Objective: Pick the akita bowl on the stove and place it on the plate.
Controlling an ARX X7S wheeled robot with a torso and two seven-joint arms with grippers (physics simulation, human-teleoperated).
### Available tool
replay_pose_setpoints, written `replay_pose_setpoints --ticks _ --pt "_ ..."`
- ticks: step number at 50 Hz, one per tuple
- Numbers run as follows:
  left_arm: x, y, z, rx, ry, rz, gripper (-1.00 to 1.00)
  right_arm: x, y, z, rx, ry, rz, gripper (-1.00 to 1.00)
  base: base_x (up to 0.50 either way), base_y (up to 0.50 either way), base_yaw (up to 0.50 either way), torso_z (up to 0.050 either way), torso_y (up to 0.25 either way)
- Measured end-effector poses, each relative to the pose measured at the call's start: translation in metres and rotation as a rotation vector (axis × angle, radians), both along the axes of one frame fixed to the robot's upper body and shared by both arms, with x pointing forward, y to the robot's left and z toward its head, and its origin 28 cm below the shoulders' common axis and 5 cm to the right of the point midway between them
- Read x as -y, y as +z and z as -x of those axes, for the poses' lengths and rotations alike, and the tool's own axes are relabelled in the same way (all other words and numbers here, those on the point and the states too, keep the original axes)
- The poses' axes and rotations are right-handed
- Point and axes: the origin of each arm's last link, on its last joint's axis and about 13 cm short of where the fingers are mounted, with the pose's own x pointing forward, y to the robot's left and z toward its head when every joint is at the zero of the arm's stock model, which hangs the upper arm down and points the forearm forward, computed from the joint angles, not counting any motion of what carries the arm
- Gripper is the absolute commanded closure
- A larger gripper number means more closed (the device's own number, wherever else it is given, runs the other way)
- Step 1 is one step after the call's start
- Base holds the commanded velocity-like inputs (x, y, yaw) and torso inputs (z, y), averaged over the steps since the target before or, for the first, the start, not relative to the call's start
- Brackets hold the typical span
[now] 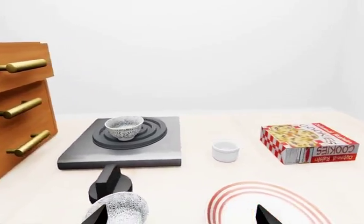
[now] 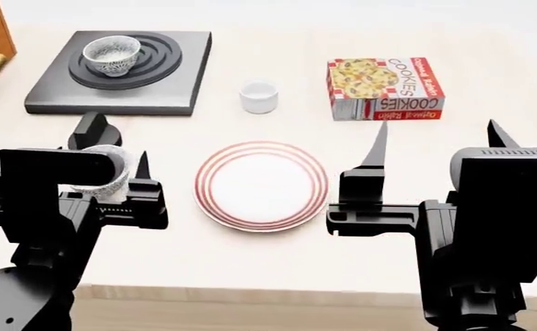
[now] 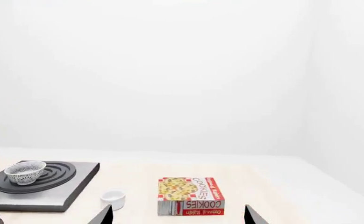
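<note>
**Both jaws wide, nothing held, bowl on the burner**

Jaws on both sides are spread wide and gripping nothing. Left gripper [image 2: 116, 162] hangs low over the table's near-left part, with the second speckled bowl [image 2: 98, 174] right under it, between the fingers as the head view shows it; I can't tell if a finger touches it. Just beyond it sits the stove's black knob [image 2: 94, 129]. Right gripper [image 2: 433, 145] is held level at the near right, fingertips pointing away from the robot, past the plate's right edge and short of the cookie box.

Only readable writing: the cookie box [image 2: 385, 87] says "COOKIES" in red on white, plus a smaller line that looks like "Oatmeal Raisin", all upside down from the head camera.

The akita bowl [image 2: 112, 55] stands upright on the burner rings of the stove [image 2: 121, 96], far left. The plate [image 2: 260, 185] lies flat between the two arms, well apart from the stove. A small white cup [image 2: 258, 96] stands between stove and box. A wooden drawer unit [image 1: 13, 112] with brass handles closes off the stove's left side; bare tabletop [image 2: 278, 262] runs from the plate to the near edge.
</note>
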Motion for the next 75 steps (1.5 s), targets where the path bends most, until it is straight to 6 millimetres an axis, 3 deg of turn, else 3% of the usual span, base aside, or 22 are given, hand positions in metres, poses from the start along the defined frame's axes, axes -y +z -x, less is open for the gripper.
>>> replay_pose_setpoints --ticks 53,75 --pt "0.001 -0.0036 0.0021 -0.005 -0.012 -0.004 -1.0 -0.0007 0.0018 0.0014 0.017 0.015 0.004 -1.0 0.04 -0.03 0.0 0.0 0.0" --pt "0.0013 -0.0027 0.0025 -0.005 -0.014 -0.005 -1.0 -0.0006 0.0022 0.0013 0.021 0.018 0.001 -1.0 0.21 0.0 0.0 0.0 0.0"
